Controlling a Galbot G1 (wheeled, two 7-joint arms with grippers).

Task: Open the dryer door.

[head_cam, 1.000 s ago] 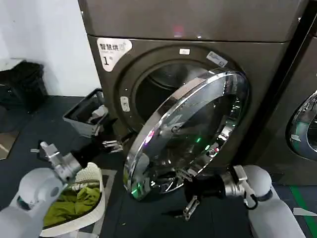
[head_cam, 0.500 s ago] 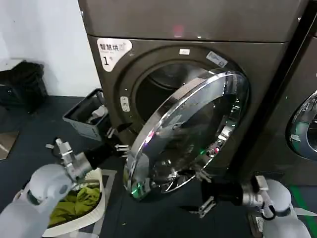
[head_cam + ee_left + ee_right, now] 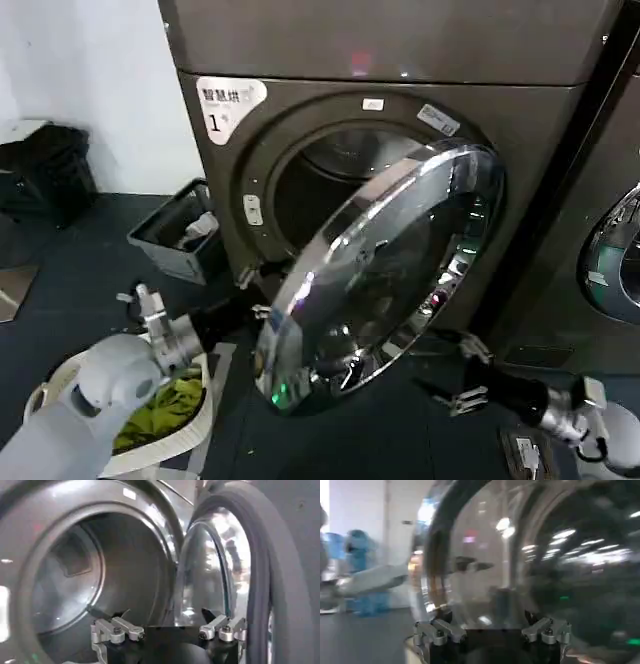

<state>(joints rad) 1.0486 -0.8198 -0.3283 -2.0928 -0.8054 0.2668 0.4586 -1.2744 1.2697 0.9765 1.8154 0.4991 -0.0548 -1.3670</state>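
Dryer door [image 3: 385, 265] hangs partly open in the head view, hinged on the robot's right side of the dryer [image 3: 400, 60], free edge swung out and down toward the left arm. Drum opening shows behind it. Left claw [image 3: 255, 292] sits low between the opening's lower rim and the door's free edge, close to the chrome ring. Right claw [image 3: 462, 375] is below the door's lower right, just apart from it. Laundry basket [image 3: 195, 405] with green cloth sits on the floor under the left arm; grey bin [image 3: 165, 240] beside the machine.

Left wrist view: left claw [image 3: 170, 630] spread wide, nothing held, pointing into the gap, drum ahead, door's grey inner side [image 3: 260, 570] just beside one finger.

Right wrist view: right claw [image 3: 492, 627] also spread wide, empty, facing the door's tinted glass [image 3: 520, 555]; contact looks unlikely but the blur makes it hard to call.

Judgement: left arm is nearer the free edge and already inside the gap, so pushing the inner side outward about the right-hand hinge should widen the swing.
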